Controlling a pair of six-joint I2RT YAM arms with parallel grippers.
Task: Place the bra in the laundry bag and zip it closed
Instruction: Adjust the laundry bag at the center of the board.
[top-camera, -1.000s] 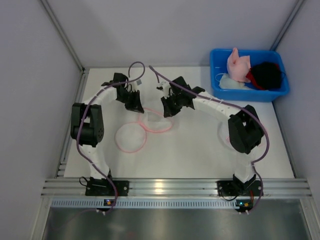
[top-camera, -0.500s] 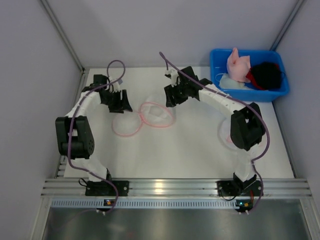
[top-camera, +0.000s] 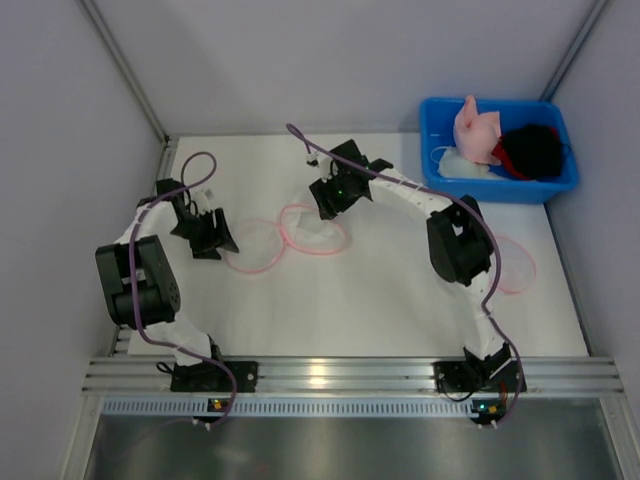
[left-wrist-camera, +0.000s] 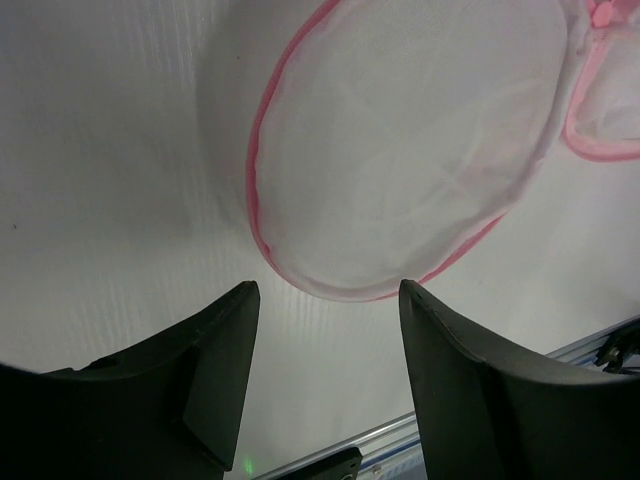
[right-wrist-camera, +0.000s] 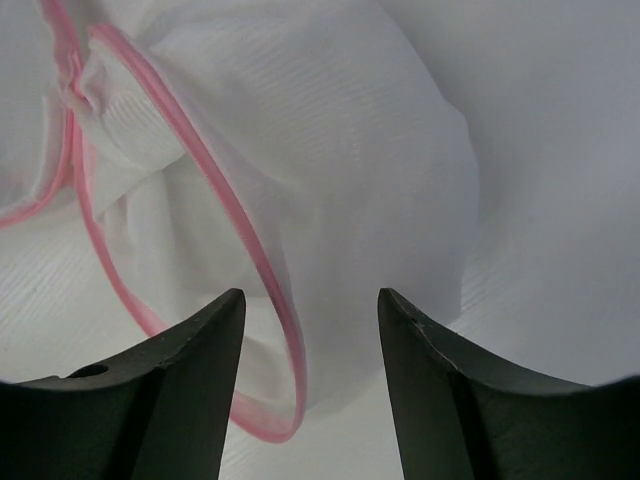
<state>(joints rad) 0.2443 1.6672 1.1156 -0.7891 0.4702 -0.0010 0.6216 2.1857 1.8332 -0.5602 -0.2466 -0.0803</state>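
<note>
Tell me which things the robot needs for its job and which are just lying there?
For the job: laundry bag, left gripper, right gripper, both open near it. I cannot make out the bra.
Just lying about: blue bin, with pink cloth and black cloth in it; another pink-rimmed mesh piece by the right arm.

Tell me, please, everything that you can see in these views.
laundry bag: one, white mesh with pink trim, two round halves spread at table centre.
pink-rimmed ring: one, right side, partly hidden by right arm.
bin: one, blue, far right corner.
pink garment: one, in bin.
black garment: one, with red, in bin.
white item: one, in bin.
table: one, white.
left gripper: black, open, beside bag's left half.
right gripper: black, open, over bag's right half.
</note>
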